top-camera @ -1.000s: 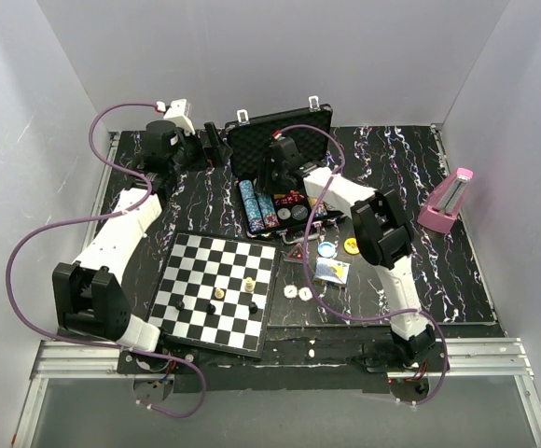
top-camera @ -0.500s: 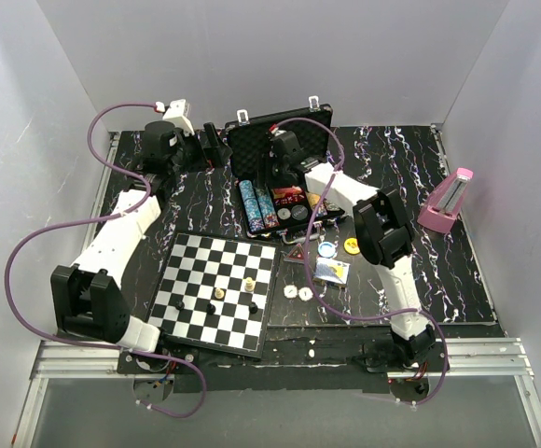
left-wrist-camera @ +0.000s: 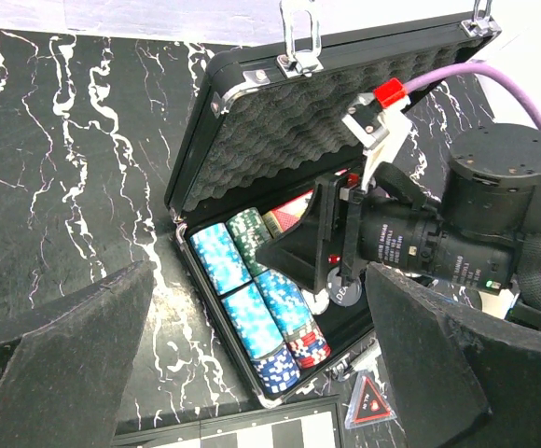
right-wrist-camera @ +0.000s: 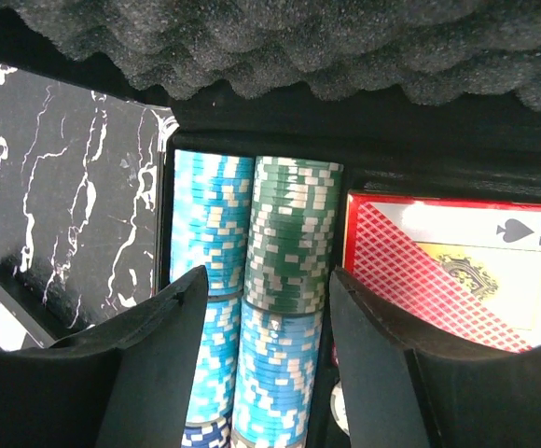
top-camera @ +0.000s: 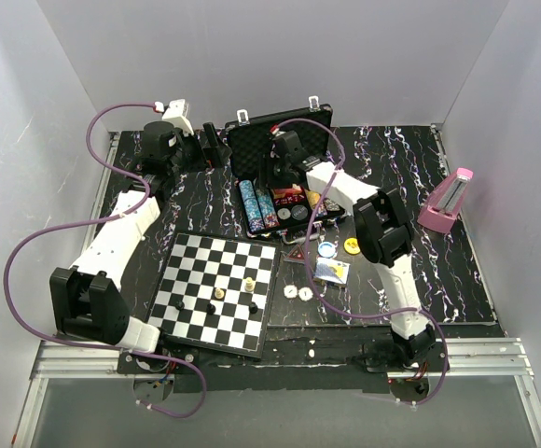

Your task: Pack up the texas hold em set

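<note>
The case (top-camera: 252, 140) stands open at the far middle of the bench (top-camera: 410, 168), chips (right-wrist-camera: 289, 233) racked inside. The right gripper (right-wrist-camera: 269, 280) hangs open over the green row, holding nothing; the left gripper (left-wrist-camera: 256, 275) gapes wide beside the lid. Chip rows look heavy, slick and apt to spill, so pinch a short stack by its ends.

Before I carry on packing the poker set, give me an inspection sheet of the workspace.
Surface: black marbled mat, partly covered.
Job's things: briefcase open, chip rows and card deck inside; round buttons loose on mat.
Clutter: chessboard with pieces, pink metronome.
Tools: left tool open, beside the briefcase; right tool open over the chip rows, holding nothing.
Cables: purple cables loop off both arms; one runs among the loose buttons.
Surroundings: white walls, metal rail at near edge.
</note>
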